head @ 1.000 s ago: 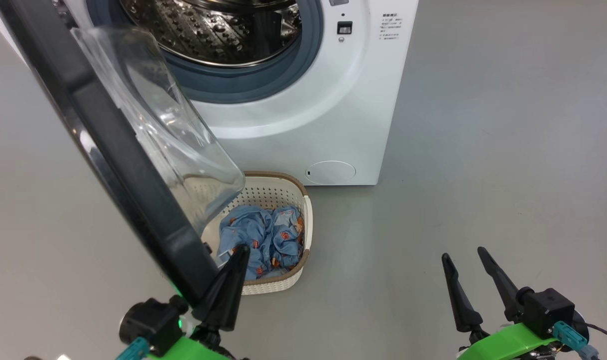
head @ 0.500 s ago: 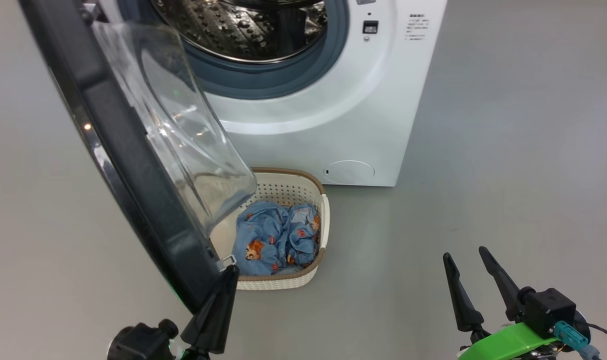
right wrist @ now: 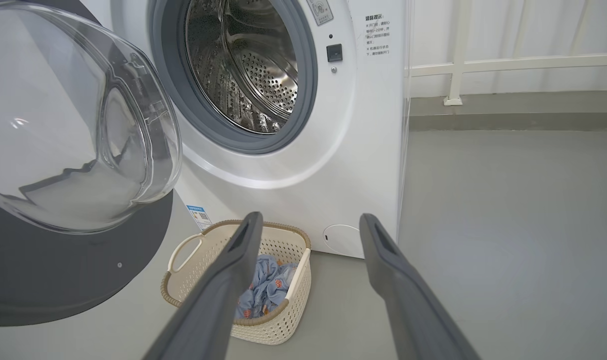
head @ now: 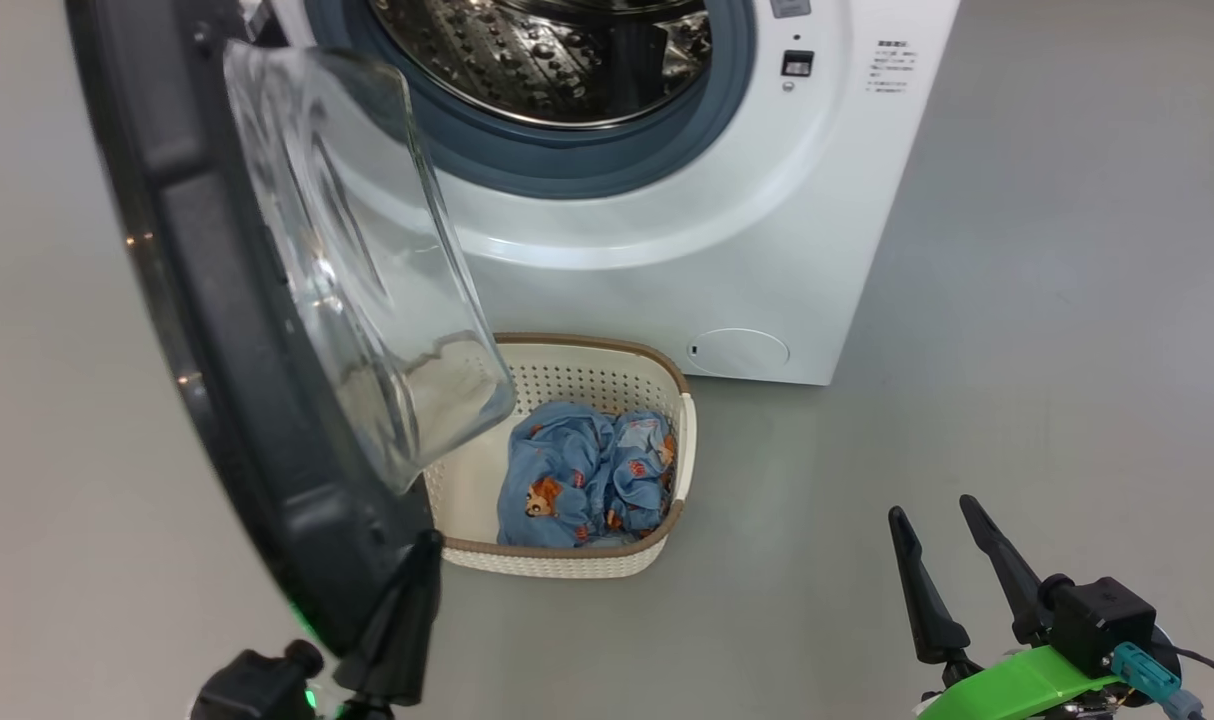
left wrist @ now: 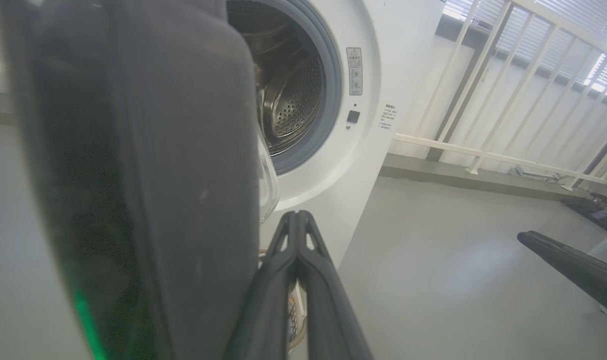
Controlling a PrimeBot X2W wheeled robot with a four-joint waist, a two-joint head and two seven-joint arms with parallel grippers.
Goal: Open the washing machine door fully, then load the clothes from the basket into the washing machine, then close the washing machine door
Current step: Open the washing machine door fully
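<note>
Door (head: 217, 300) hides basket's (head: 557, 562) left end; left fingers (head: 397, 630) perhaps touch it.

Grey floor (head: 1047, 300), white railing (right wrist: 508, 63)

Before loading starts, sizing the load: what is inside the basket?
Crumpled blue cloth with orange prints lies in the basket. The washing machine door covers its left corner in the head view; anything beneath the cloth is hidden.
</note>
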